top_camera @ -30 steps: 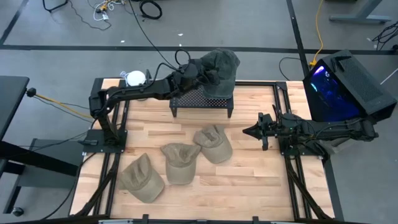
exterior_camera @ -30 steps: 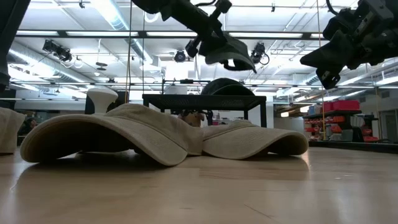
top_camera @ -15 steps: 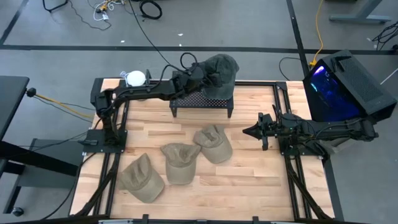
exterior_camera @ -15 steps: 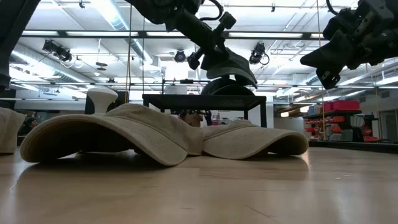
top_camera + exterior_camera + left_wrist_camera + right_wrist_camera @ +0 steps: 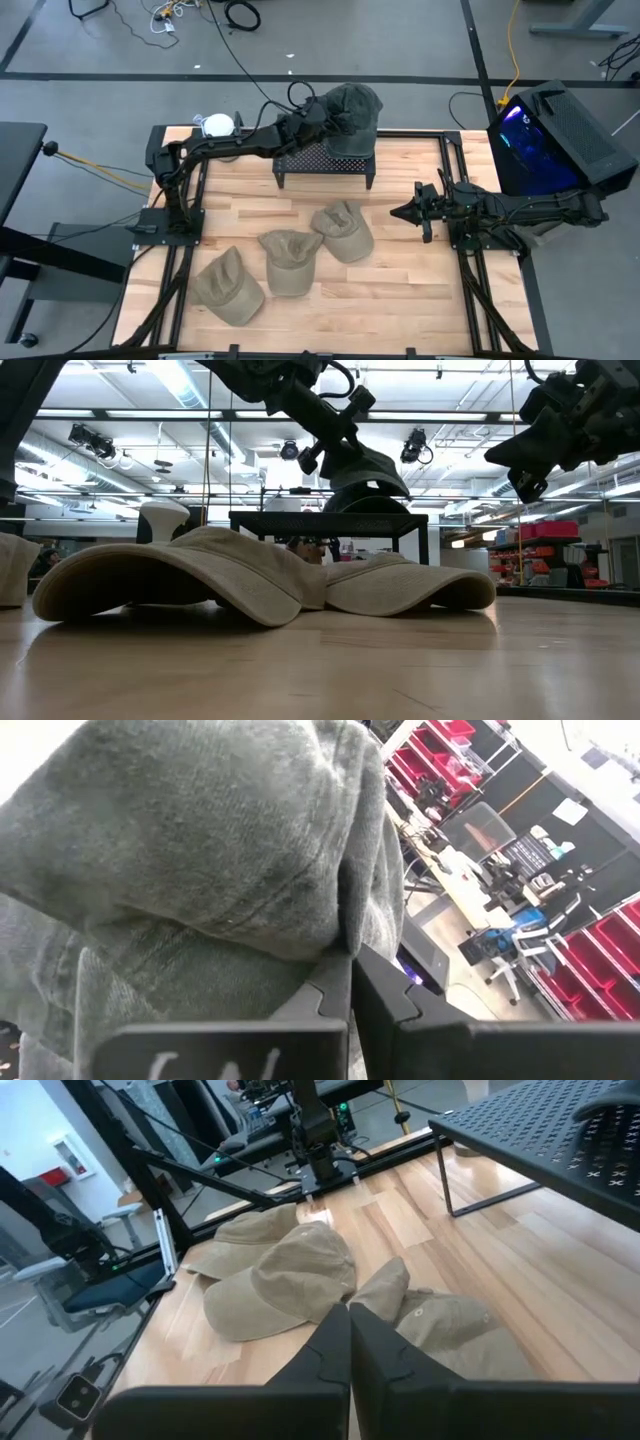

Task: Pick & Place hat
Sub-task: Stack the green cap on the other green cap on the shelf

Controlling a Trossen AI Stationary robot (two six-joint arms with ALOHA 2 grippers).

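Observation:
A dark grey hat (image 5: pixel 352 102) hangs from my left gripper (image 5: pixel 305 122) over the far part of a black perforated stand (image 5: pixel 325 165). In the low view the hat (image 5: pixel 368 465) sits just above a dark dome (image 5: pixel 365 502) that rests on the stand's top (image 5: pixel 330 517); whether the two touch I cannot tell. Three beige caps (image 5: pixel 343 230) (image 5: pixel 290 260) (image 5: pixel 228 285) lie on the wooden table nearer me. My right gripper (image 5: pixel 396 212) waits shut above the table's right side, touching nothing. My left gripper (image 5: pixel 350 982) is shut on the grey hat's crown cloth beside a seam (image 5: pixel 335 935), pinched between the two fingers. The fingers come from the table's left, slanting slightly down. The hat (image 5: pixel 368 465) hangs off them, tilted, its low edge (image 5: pixel 395 488) toward the right.
The stand stands at the table's far middle on thin legs (image 5: pixel 425 545). The beige caps (image 5: pixel 190 575) (image 5: pixel 410 585) fill the table's middle and near left. A black box with a purple glow (image 5: pixel 545 140) stands beyond the right edge. Bare wood lies at the near right (image 5: pixel 410 290).
My left gripper has come down toward the stand with the grey hat still pinched. The hat has dropped from well above the dark dome to just over it and has tipped a little. Most of this happened in the first half second.

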